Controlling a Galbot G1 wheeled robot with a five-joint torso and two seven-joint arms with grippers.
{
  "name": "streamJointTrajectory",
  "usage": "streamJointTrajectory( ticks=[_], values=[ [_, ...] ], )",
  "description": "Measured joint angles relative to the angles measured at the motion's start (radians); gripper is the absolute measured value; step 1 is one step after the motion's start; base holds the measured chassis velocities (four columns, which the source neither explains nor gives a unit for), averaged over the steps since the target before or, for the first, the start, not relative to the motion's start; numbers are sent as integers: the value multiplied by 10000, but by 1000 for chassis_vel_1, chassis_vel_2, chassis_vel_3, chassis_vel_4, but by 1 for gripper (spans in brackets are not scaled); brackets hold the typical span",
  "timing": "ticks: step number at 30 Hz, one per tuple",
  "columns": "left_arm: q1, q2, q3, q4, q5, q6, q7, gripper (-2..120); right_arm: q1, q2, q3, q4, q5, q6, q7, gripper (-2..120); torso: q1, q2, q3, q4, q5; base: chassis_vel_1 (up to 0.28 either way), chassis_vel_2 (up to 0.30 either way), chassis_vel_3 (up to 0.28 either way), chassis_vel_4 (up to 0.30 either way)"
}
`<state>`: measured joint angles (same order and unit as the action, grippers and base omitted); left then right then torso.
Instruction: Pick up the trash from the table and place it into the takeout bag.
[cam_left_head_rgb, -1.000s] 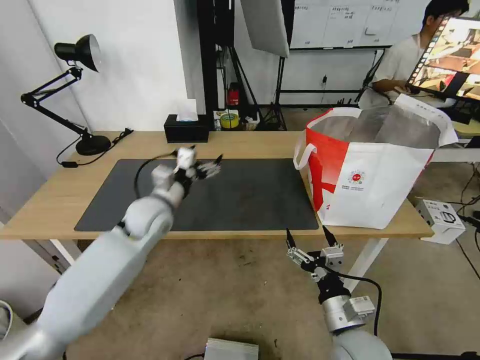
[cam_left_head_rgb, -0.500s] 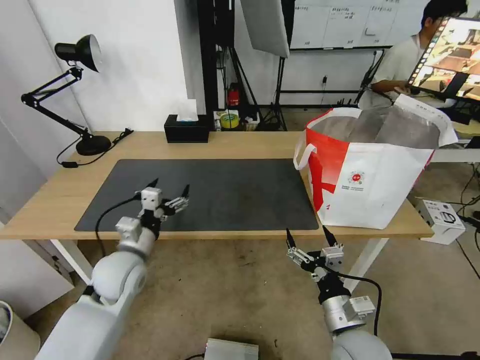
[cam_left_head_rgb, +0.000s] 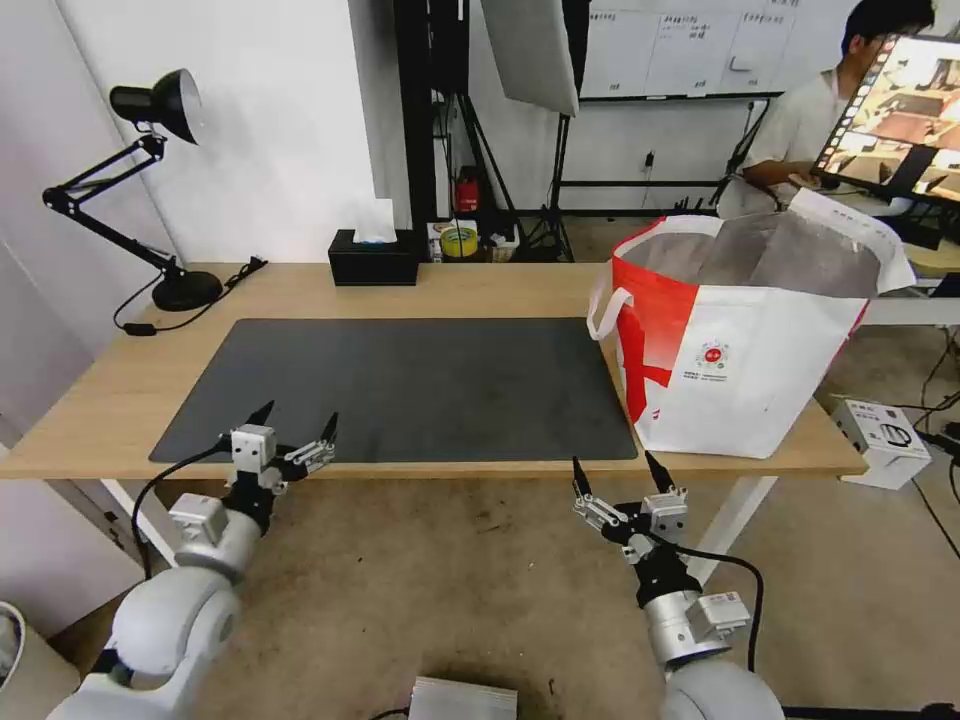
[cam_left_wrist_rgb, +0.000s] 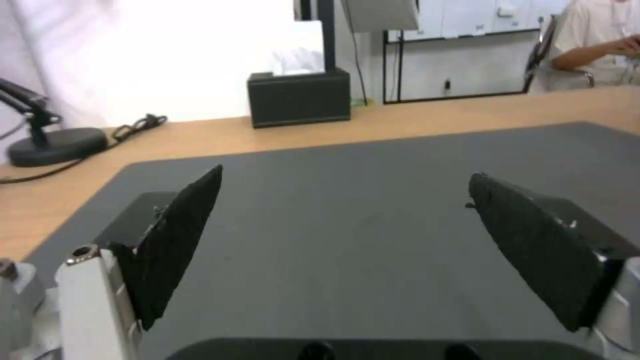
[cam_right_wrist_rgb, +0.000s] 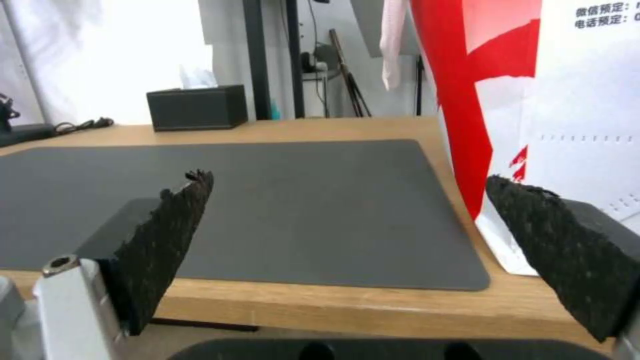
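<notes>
The table (cam_left_head_rgb: 120, 390) carries a dark grey mat (cam_left_head_rgb: 420, 380) with nothing lying on it; the trash is out of view. At the table's right end stands the takeout bag (cam_left_head_rgb: 760, 370), white and red with its foil-lined mouth open. My left gripper (cam_left_head_rgb: 296, 420) is open and holds nothing, at the front edge of the table by the mat's near left corner. In the left wrist view the left gripper (cam_left_wrist_rgb: 345, 175) looks across the bare mat (cam_left_wrist_rgb: 373, 210). My right gripper (cam_left_head_rgb: 614, 470) is open below the front edge, near the bag (cam_right_wrist_rgb: 573, 100).
A black tissue box (cam_left_head_rgb: 373, 258) sits at the table's back edge, with a black desk lamp (cam_left_head_rgb: 170, 280) at the back left. On the floor are a white box (cam_left_head_rgb: 885, 435) at the right and a grey box (cam_left_head_rgb: 462, 698) near my base.
My left arm has drawn back from over the mat's middle to the table's front edge, lower and further left, with the gripper still open. The right arm has not moved.
</notes>
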<state>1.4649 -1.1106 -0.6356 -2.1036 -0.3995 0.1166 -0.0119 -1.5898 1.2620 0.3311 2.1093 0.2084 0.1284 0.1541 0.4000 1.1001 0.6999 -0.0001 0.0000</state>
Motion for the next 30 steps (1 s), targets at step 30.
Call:
streamJointTrajectory(
  ticks=[30],
  values=[
    [2012, -1945, -1255, -1668, 730, -113, 207, 100, 0, 0, 0, 0, 0, 0, 0, 100, 0, -1, 0, 1, 0, 0, 0, 0, 0]
  ],
)
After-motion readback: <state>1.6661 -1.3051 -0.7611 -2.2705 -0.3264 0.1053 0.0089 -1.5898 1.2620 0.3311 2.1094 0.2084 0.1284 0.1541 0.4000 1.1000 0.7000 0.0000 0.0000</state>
